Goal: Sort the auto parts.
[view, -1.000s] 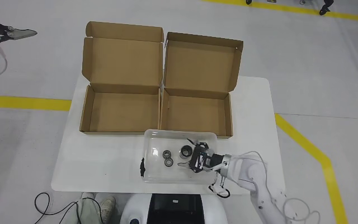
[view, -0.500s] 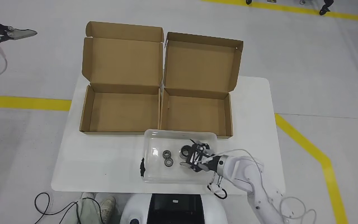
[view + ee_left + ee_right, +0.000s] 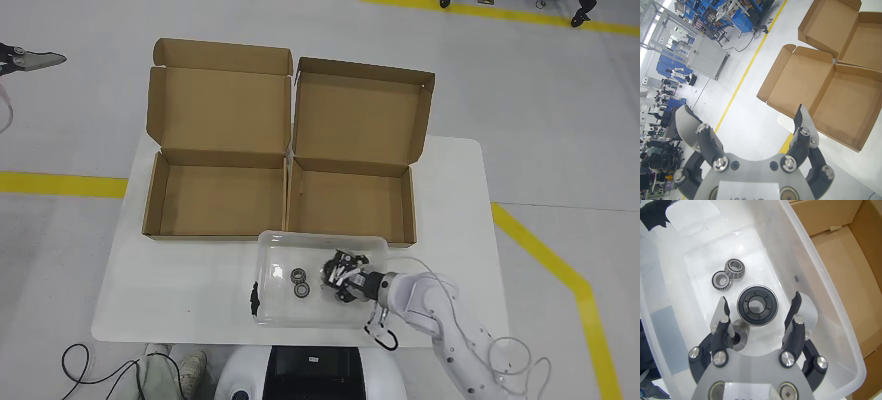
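A clear plastic bin (image 3: pixel 831 279) (image 3: pixel 270 245) holds a large black-faced bearing (image 3: pixel 770 310), two small roller bearings (image 3: pixel 722 281) (image 3: pixel 735 268) and a metal bushing (image 3: pixel 741 336). My right gripper (image 3: pixel 760 304) (image 3: pixel 337 272) is inside the bin, open, with one finger on each side of the large bearing and not touching it. The small bearings (image 3: pixel 299 280) lie just beyond it. My left gripper (image 3: pixel 743 113) hangs open and empty in the air off the table's side, near the left cardboard box (image 3: pixel 829 102).
Two open, empty cardboard boxes (image 3: pixel 215 200) (image 3: pixel 350 205) stand side by side behind the bin, lids folded back. The white table (image 3: pixel 450 200) has bare room to the right. Black tape (image 3: pixel 653 217) marks the bin's left end.
My right gripper has moved down, deeper into the bin, over the large bearing. It stays open.
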### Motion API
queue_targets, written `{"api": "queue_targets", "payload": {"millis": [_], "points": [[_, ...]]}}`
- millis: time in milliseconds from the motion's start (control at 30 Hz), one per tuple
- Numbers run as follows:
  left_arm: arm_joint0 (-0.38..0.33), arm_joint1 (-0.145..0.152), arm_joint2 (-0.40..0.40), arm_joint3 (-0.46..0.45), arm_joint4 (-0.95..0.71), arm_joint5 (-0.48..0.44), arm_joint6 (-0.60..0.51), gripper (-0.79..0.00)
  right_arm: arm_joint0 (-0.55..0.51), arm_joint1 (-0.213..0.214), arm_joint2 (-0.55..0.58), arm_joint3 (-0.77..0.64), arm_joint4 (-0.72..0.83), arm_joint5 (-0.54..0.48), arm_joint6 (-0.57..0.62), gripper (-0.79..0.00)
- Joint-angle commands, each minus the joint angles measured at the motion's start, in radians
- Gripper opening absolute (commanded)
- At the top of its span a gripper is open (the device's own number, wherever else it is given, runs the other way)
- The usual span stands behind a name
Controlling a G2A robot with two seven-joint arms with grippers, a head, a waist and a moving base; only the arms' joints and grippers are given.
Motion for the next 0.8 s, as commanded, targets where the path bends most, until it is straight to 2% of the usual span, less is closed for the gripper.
{"api": "queue_targets", "payload": {"millis": [0,33,100,167,200,233,433,767], "points": [[0.000,0.000,0.000,0.000,0.000,0.000,0.000,0.000,0.006,-0.001,-0.006,0.006,0.002,0.009,0.012,-0.342],[0.000,0.000,0.000,0.000,0.000,0.000,0.000,0.000,0.008,-0.001,-0.009,0.007,0.005,0.013,0.018,-0.403],[0.000,0.000,0.000,0.000,0.000,0.000,0.000,0.000,0.012,-0.001,-0.014,0.007,0.010,0.018,0.027,-0.474],[0.000,0.000,0.000,0.000,0.000,0.000,0.000,0.000,0.013,0.000,-0.018,0.004,0.011,0.019,0.034,-0.628],[0.000,0.000,0.000,0.000,0.000,0.000,0.000,0.000,0.013,0.000,-0.019,0.003,0.013,0.020,0.036,-0.736],[0.000,0.000,0.000,0.000,0.000,0.000,0.000,0.000,0.013,0.001,-0.020,0.002,0.014,0.022,0.038,-0.785],[0.000,0.000,0.000,0.000,0.000,0.000,0.000,0.000,0.004,0.006,-0.024,-0.034,-0.002,0.032,0.045,-0.785],[0.000,0.000,0.000,0.000,0.000,0.000,0.000,0.000,-0.024,0.023,0.025,-0.077,0.014,-0.015,-0.197,-0.785]]}}
